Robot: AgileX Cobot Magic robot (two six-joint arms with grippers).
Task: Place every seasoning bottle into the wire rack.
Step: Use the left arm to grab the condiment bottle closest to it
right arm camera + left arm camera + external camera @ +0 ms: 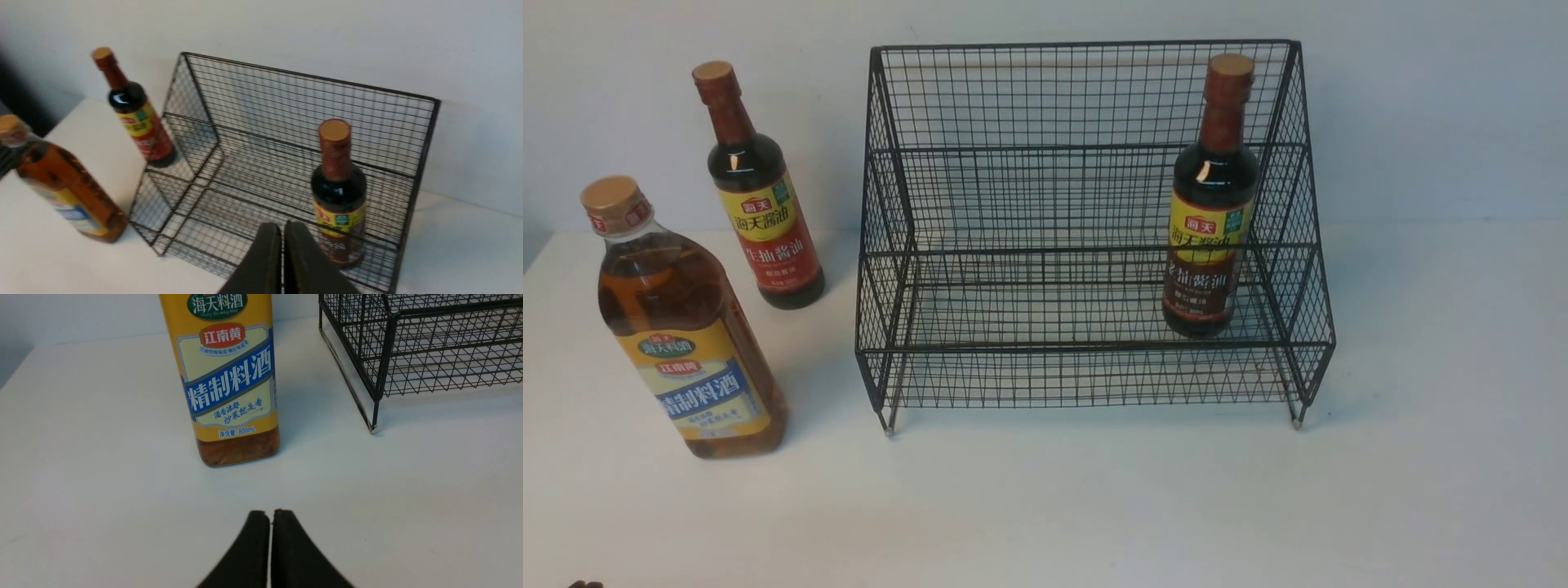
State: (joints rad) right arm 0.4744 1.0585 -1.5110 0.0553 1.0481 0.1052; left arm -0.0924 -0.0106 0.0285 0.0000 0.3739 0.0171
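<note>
Amber cooking-wine bottle (pixel 231 388) is standing upright on the counter (pixel 102 437), left of the wire rack (pixel 385 355), straight ahead of your left pincer (pixel 270 516); it and your right pincer (pixel 282 230) are each showing jaws together, empty.

The amber bottle (pixel 231 388) near the bench's (pixel 1094 498) left edge reads 海天料酒, 江南黄, 精制料酒 and 净含量: 800mL. The red-banded bottle (pixel 768 224) says 海天酱油, 生抽酱油. The brown-banded bottle (pixel 1207 245) in the rack (pixel 1078 349) says 海天, 老抽酱油.

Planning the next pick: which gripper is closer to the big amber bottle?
Left. The left gripper points at the amber bottle from close by. The right gripper hangs by the rack, near the dark bottle inside it, far from the amber one.
</note>
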